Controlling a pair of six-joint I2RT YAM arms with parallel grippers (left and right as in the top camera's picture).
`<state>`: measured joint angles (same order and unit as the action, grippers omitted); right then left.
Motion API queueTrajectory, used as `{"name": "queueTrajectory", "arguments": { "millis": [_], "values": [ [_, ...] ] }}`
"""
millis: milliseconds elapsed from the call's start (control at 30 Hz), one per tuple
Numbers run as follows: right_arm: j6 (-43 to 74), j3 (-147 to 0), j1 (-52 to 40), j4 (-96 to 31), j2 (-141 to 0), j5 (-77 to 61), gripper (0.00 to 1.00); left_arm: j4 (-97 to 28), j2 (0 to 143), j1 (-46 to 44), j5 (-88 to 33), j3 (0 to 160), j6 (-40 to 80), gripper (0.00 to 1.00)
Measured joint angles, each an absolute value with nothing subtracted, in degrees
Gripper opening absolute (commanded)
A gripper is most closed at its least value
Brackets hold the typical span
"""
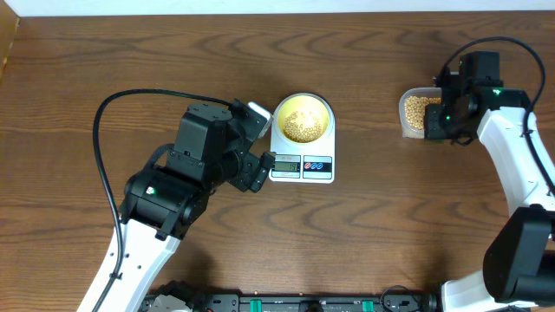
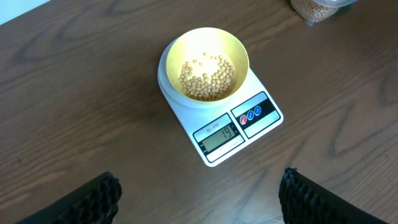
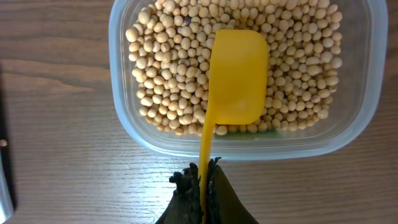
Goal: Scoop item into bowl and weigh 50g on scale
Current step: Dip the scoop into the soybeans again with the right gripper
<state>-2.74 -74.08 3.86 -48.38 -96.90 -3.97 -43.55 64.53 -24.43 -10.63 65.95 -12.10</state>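
The pale yellow bowl [image 1: 303, 119] [image 2: 208, 65] stands on the white scale [image 1: 302, 171] [image 2: 217, 155] with a layer of beige beans [image 2: 207, 78] in its bottom. My left gripper [image 1: 260, 169] [image 2: 200, 202] hovers just left of the scale's front, open wide, nothing between its fingers [image 2: 93, 199]. At the far right, my right gripper [image 1: 436, 121] [image 3: 205, 180] is shut on the thin handle of a yellow scoop [image 3: 236, 78]. The scoop's head lies face down on the beans [image 3: 168, 74] that fill a clear plastic tub [image 1: 416, 113] [image 3: 124, 121].
The brown wooden table [image 1: 390, 225] stretches between scale and tub. A black cable [image 1: 104, 165] loops over the table left of the left arm. The right arm's white links [image 1: 520, 165] run down the right edge.
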Motion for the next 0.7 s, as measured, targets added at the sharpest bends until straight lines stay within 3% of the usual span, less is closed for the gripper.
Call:
{"name": "queueTrajectory", "arguments": {
  "millis": [300,700],
  "values": [
    [-2.76,-74.06,10.61,-44.64,-97.10,-17.23,0.01,-43.55,64.53,-24.43,-10.63,65.95,-12.08,0.83],
    [-2.76,-74.06,17.47,-49.01,-97.12,-24.03,0.01,-43.55,64.53,-24.43,-10.63,65.95,-12.08,0.83]
  ]
}}
